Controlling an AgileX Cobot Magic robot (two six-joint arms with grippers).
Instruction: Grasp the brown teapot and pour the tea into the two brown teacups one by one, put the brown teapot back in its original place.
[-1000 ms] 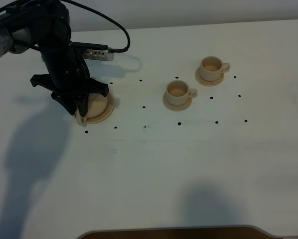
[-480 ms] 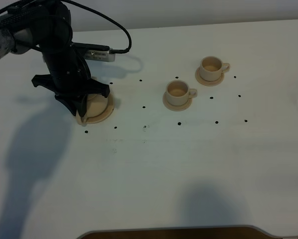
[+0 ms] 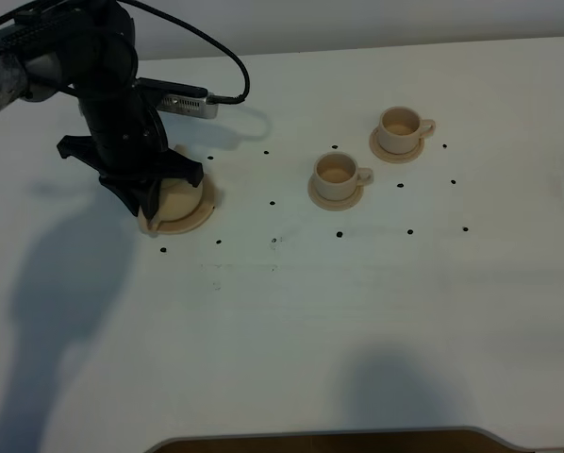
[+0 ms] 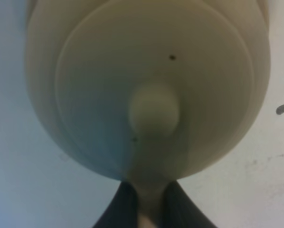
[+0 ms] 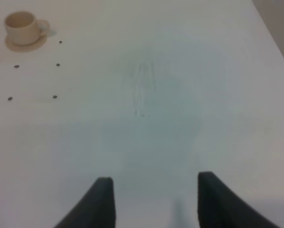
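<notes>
Ceramic like this is stiff, smooth and breakable, so the brown teapot (image 3: 184,199) will neither give under a grip nor forgive a knock. With tea inside it is likely heavy for its size, and its weight will hang away from the loop handle (image 4: 149,202). That handle is the sensible place to hold it, since the round body and the lid knob (image 4: 155,112) offer only slippery curves. A pinch there could let the pot swing spout-down, so a slow, level lift looks wise, and the lid may slide when the pot tips. The pot sits on or just over the wide saucer (image 3: 201,218), and I cannot tell from above whether it has left the surface. The left gripper (image 4: 149,213) reaches down over the saucer with its jaws narrow, clamped on the handle from both sides. The right gripper (image 5: 151,202) hangs over bare desk (image 3: 357,311) well apart from the saucer, jaws wide and holding nothing. Both teacups stand upright on their own small saucers: the nearer teacup (image 3: 337,175) is well apart from the wide saucer, and the farther teacup (image 3: 400,125) stands beyond it. Against the frame a second ago, the jaws have drawn in onto the handle, and the arm with the handle's tip has shifted slightly across the saucer. The cups have not moved.
</notes>
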